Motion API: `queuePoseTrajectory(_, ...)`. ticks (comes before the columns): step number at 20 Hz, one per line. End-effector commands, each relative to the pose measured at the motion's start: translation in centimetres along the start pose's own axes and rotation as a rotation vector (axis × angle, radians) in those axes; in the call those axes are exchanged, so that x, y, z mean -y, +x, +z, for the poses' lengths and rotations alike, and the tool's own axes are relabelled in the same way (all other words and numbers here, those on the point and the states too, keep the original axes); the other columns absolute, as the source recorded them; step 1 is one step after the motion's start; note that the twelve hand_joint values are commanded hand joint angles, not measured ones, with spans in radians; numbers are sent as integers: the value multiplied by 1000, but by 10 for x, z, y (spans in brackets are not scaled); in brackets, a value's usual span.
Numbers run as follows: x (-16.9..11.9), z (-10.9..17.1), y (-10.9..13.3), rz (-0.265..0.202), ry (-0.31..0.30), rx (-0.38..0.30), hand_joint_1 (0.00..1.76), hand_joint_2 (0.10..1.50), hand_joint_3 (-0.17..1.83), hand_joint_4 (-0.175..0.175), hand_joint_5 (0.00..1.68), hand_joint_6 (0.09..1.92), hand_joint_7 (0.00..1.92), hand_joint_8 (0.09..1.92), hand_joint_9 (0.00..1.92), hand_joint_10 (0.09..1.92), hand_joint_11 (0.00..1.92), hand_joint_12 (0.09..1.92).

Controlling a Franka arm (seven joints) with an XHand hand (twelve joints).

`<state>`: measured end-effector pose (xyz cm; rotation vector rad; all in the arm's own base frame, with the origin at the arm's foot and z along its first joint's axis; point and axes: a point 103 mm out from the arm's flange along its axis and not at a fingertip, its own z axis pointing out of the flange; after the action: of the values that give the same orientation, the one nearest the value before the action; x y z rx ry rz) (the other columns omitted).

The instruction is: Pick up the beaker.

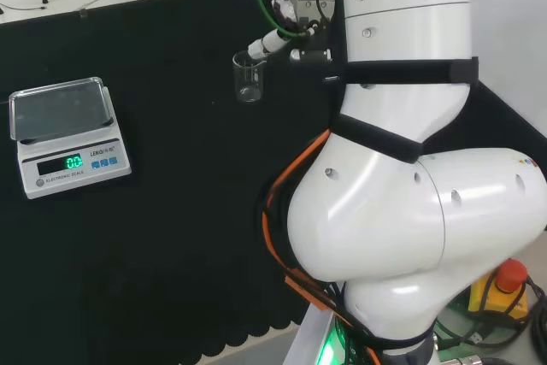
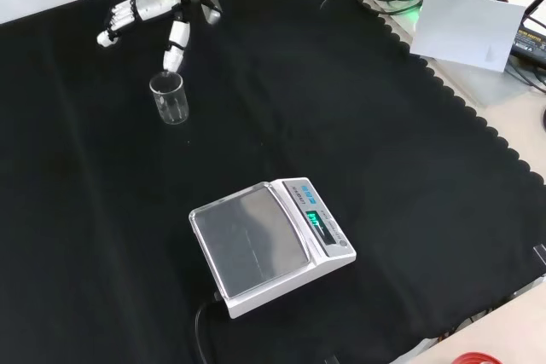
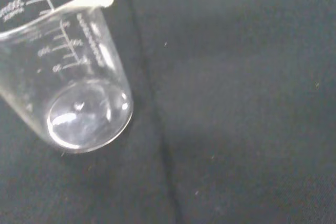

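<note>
**Beaker at risk of a knock before any grasp**

At the far side of the cloth in the front view, the beaker (image 2: pixel 170 98) stands upright and appears empty, well apart from the scale (image 2: pixel 266 245) nearer the camera. Just above it, the hand (image 2: pixel 147 8) hangs with its fingers spread and mostly straight; one finger (image 2: pixel 174 47) points down so that its tip sits at the beaker's rim. Whether it actually touches the glass, I cannot tell. Nothing is curled round the vessel, so the hand is released and holds nothing.

From the head view the same picture holds: the beaker (image 1: pixel 248 78) sits on the black cloth (image 1: pixel 171 211), with a white fingertip (image 1: pixel 260 45) right at its lip, the rest of the hand being beside the arm's links. The wrist view looks down into the clear, graduated beaker (image 3: pixel 68 77), its spout towards the hand.

The main danger, as I judge it, is a tip-over. The beaker is light, clear and tall for its base, and a lone finger pushing on the rim could tilt it or skid it across the cloth. A second risk is a lopsided closure: if the thumb and fingers do not come round opposite sides of the wall, the smooth glass may squirt out or slip once lifted. Descending further without centring the hand over the beaker first would invite both.
</note>
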<state>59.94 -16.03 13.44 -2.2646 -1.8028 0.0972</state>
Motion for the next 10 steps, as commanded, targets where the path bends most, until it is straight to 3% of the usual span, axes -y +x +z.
queuePoseTrajectory(1, 5, 27, 39, -124, 124, -34, 550, 684, 124, 42, 17, 87, 65, 711, 111, 905, 0, 1454)
queuePoseTrajectory(6, 15, 4, 51, -171, 100, -44, 538, 683, 120, 43, 34, 87, 103, 719, 124, 908, 0, 1453)
queuePoseTrajectory(10, 22, -5, 47, -169, 104, -36, 531, 684, 117, 44, 40, 87, 116, 719, 133, 909, 0, 1453)
